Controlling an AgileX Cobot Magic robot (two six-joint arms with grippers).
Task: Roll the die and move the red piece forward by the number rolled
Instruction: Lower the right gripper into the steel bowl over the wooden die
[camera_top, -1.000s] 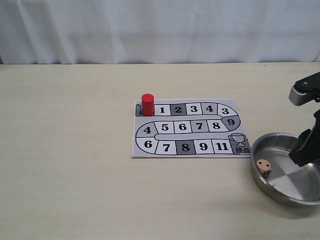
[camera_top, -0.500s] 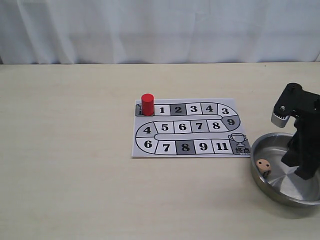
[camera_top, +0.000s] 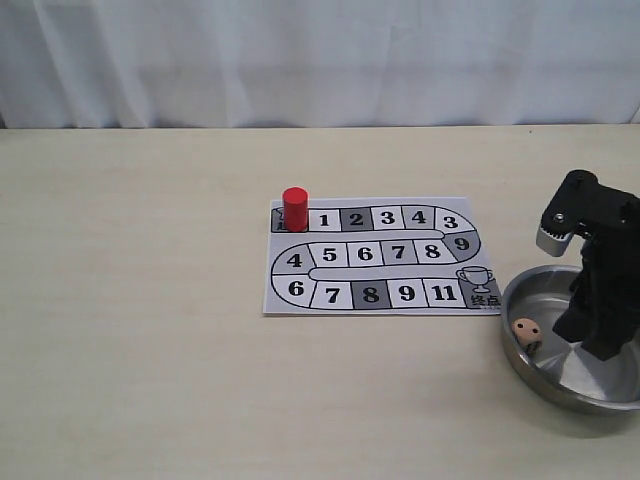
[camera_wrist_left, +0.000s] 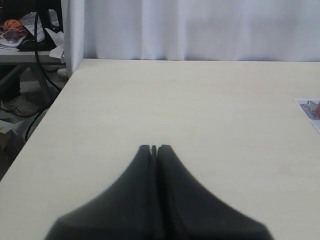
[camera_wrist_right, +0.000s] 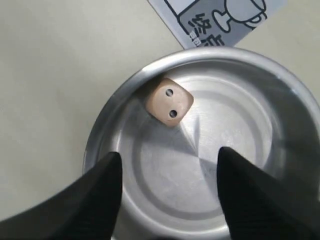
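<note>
The tan die (camera_top: 526, 330) (camera_wrist_right: 169, 101) rests inside the steel bowl (camera_top: 545, 385) (camera_wrist_right: 102, 130) near its left wall, two pips facing up. My right gripper (camera_top: 590, 345) (camera_wrist_right: 170, 155) hangs open over the bowl, just right of the die, nothing between its fingers. The red piece (camera_top: 294, 209) stands upright on the start square at the top left of the board (camera_top: 372, 255); a sliver of the red piece (camera_wrist_left: 316, 106) shows in the left wrist view. My left gripper (camera_wrist_left: 154, 147) is shut and empty above bare table, out of the exterior view.
The numbered paper board lies flat mid-table, its trophy corner (camera_wrist_right: 220, 20) next to the bowl. A white curtain (camera_top: 320, 60) backs the table. The table's left edge (camera_wrist_left: 45, 120) drops to a cluttered floor.
My right arm has shifted slightly left and come down a little over the bowl beside the die. Die and red piece have not moved.
</note>
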